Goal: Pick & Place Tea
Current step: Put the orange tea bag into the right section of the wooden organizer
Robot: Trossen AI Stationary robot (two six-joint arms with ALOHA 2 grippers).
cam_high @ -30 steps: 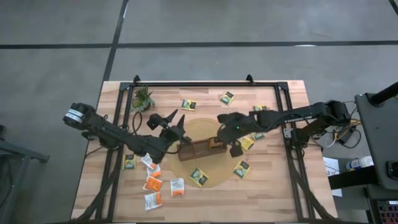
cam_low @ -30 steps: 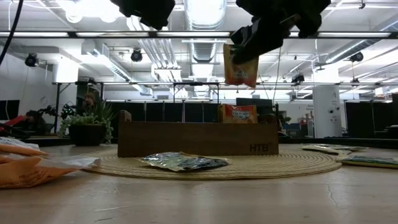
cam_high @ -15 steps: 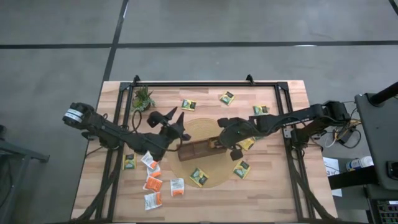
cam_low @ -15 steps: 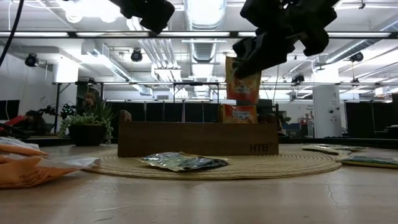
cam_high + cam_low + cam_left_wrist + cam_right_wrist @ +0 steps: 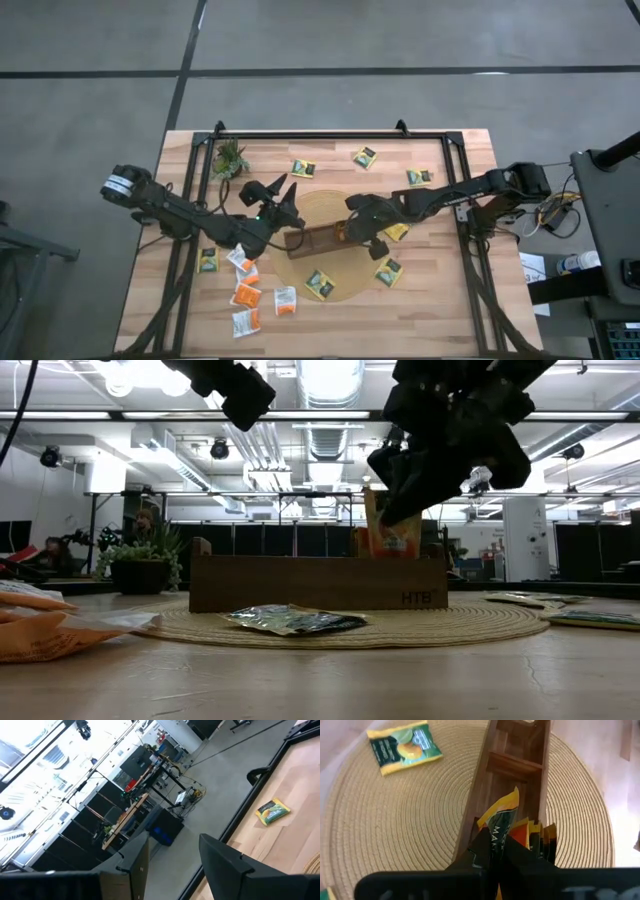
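Note:
My right gripper (image 5: 398,512) is shut on an orange tea sachet (image 5: 392,540) over the right end of the brown wooden divided tray (image 5: 315,240). The tray stands on a round woven mat (image 5: 330,270). Other orange sachets (image 5: 541,836) stand upright in that end compartment. My left gripper (image 5: 282,196) hovers open and level above the tray's left end, with nothing between its fingers (image 5: 136,860). More tea sachets lie flat on the table, a yellow one (image 5: 303,168) at the far side and orange ones (image 5: 246,295) at the near left. My right gripper pinches the sachet's upper end (image 5: 498,834) between its two fingers. The fingers slant downward from the table's right side. The sachet hangs upright below them. Its lower end is behind the tray's near wall (image 5: 318,582), among the sachets in the right end compartment.
A small potted plant (image 5: 230,158) stands at the far left corner. A yellow-green sachet (image 5: 402,745) lies on the mat near the tray, another (image 5: 388,271) at the mat's right rim. A black frame (image 5: 330,135) runs along the table's far edge and sides.
My right gripper has come down toward the tray's right end, still shut on the orange sachet. The sachet hung well above the tray before; now its lower end is down inside the end compartment. My left gripper has rolled a little in place and stays open.

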